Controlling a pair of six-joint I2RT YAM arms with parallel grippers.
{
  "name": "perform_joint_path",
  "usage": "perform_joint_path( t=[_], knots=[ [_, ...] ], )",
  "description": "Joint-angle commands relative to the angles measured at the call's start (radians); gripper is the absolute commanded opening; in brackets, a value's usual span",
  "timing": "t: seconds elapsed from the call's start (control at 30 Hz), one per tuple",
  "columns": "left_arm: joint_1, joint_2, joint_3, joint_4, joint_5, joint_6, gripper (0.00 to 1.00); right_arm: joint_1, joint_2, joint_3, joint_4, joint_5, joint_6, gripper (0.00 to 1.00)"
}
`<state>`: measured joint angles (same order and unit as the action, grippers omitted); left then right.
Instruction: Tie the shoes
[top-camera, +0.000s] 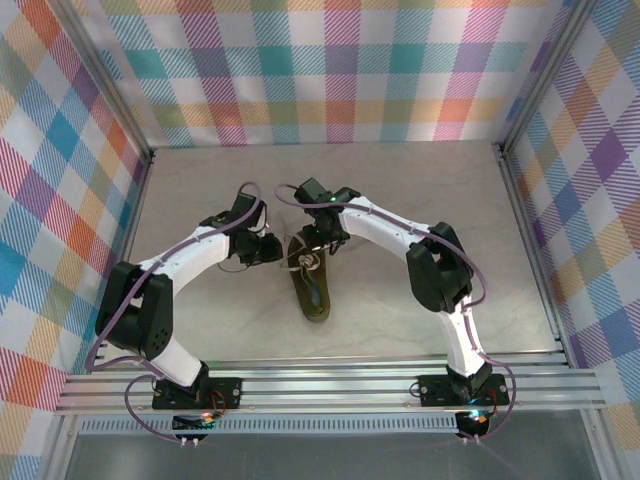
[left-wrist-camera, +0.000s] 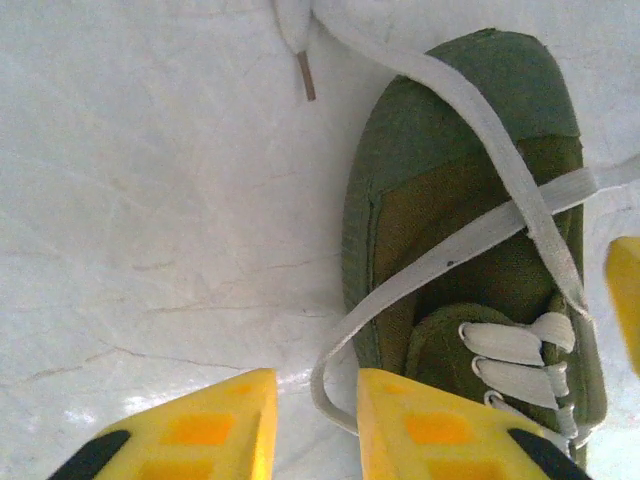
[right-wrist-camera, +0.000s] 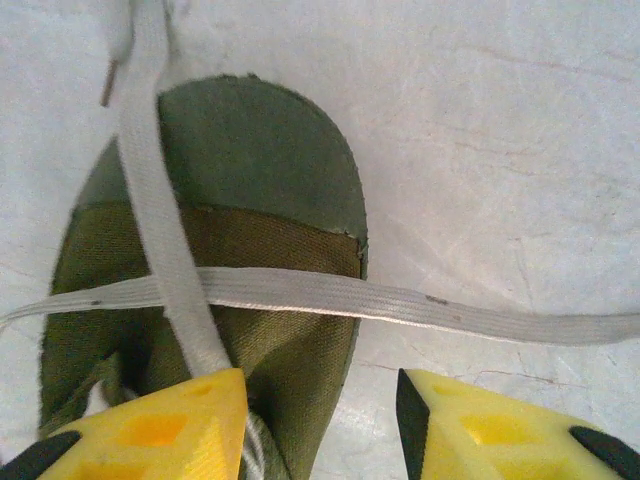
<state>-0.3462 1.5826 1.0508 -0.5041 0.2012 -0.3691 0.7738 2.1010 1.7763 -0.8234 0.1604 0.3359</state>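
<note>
— In the middle of the table (top-camera: 420, 190), seen from above, what is there?
— A small dark green shoe (top-camera: 312, 290). It lies flat, a bit slanted. The table is pale gray and looks like stone.
— And all around?
— Walls (top-camera: 330, 70) with bright checks in many colors stand on three sides. A metal rail (top-camera: 330, 390) runs along the near edge.
— Where are the arms?
— Both bend in over the far end of the shoe. The left gripper (top-camera: 272, 248) is just beside it, and the right gripper (top-camera: 318, 240) is over it.
— Now the left wrist view?
— The shoe (left-wrist-camera: 450, 200) is on the right, toe at the top. Two cream laces (left-wrist-camera: 480, 235) cross over the toe. One makes a loop off the side of the shoe. The loop runs down into the gap of the left gripper (left-wrist-camera: 315, 400). Its yellow fingers (left-wrist-camera: 220, 430) are apart and do not pinch it.
— And the table?
— White-gray (left-wrist-camera: 150, 200), with thin cracks like marble.
— The right wrist view?
— The toe of the shoe (right-wrist-camera: 260, 140) is on the left. One lace (right-wrist-camera: 300, 290) goes flat across it and out over the table (right-wrist-camera: 500, 130). The other comes down to one yellow finger (right-wrist-camera: 150, 430). The right gripper (right-wrist-camera: 320, 400) has its fingers wide apart.
</note>
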Motion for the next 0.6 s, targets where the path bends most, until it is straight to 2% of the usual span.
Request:
perform_joint_path(
  t=[0.0, 0.07, 0.17, 0.27, 0.37, 0.57],
  knots=[
    [0.051, 0.016, 0.086, -0.025, 0.022, 0.019, 0.37, 0.005, -0.074, -0.011, 0.023, -0.006, 0.02, 0.45],
    [0.076, 0.068, 0.145, -0.042, 0.027, 0.045, 0.36, 0.005, -0.081, -0.011, 0.02, -0.007, 0.021, 0.45],
    [0.101, 0.191, 0.263, -0.08, 0.055, 0.053, 0.26, 0.005, -0.094, -0.018, 0.017, -0.007, 0.031, 0.45],
    [0.099, 0.312, 0.351, -0.076, 0.069, 0.023, 0.23, 0.005, -0.121, -0.05, 0.026, -0.019, 0.053, 0.44],
    [0.098, 0.412, 0.423, -0.092, 0.052, -0.002, 0.23, 0.007, -0.153, -0.095, 0.047, -0.048, 0.083, 0.43],
    [0.096, 0.523, 0.501, -0.075, 0.057, -0.007, 0.35, 0.026, -0.177, -0.145, 0.059, -0.059, 0.115, 0.41]
  ],
)
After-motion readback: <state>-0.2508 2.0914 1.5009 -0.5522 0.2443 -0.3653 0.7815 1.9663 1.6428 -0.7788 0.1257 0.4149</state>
